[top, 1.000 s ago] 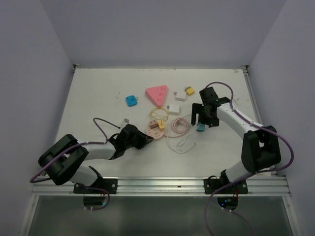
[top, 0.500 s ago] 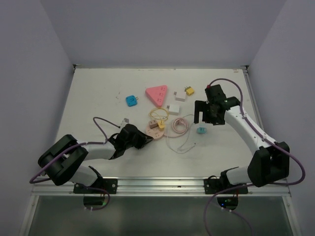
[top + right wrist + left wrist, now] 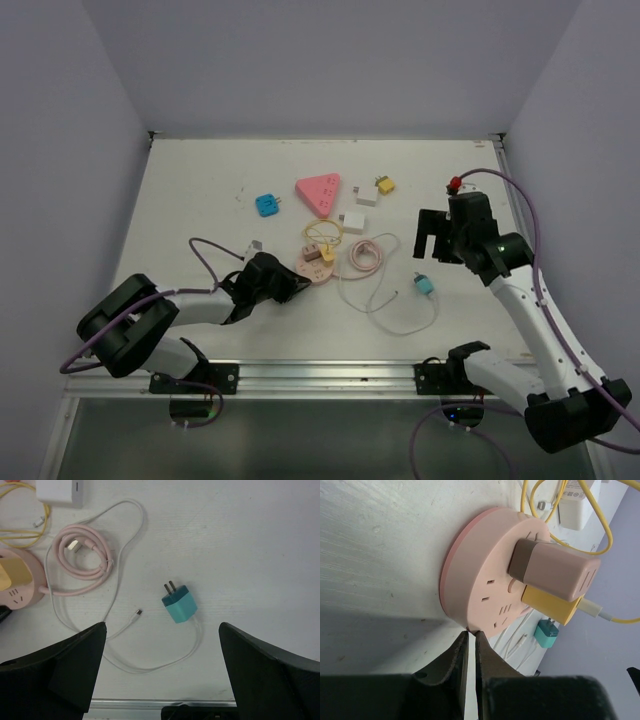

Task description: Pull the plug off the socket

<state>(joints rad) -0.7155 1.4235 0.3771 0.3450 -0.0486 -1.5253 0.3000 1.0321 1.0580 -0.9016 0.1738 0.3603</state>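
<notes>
No legible text or labels anywhere.

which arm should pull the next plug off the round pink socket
Right: the right gripper is open and empty, the teal plug lying loose below it; the left gripper is shut at the round pink socket rim.

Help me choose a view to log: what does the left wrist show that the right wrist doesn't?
Only left wrist: the tan plug seated in the pink socket, and the left gripper shut at its rim. Only right wrist: the coiled pink cable and the wide-open right gripper. Both: that socket, the yellow plug and the loose teal plug.
</notes>
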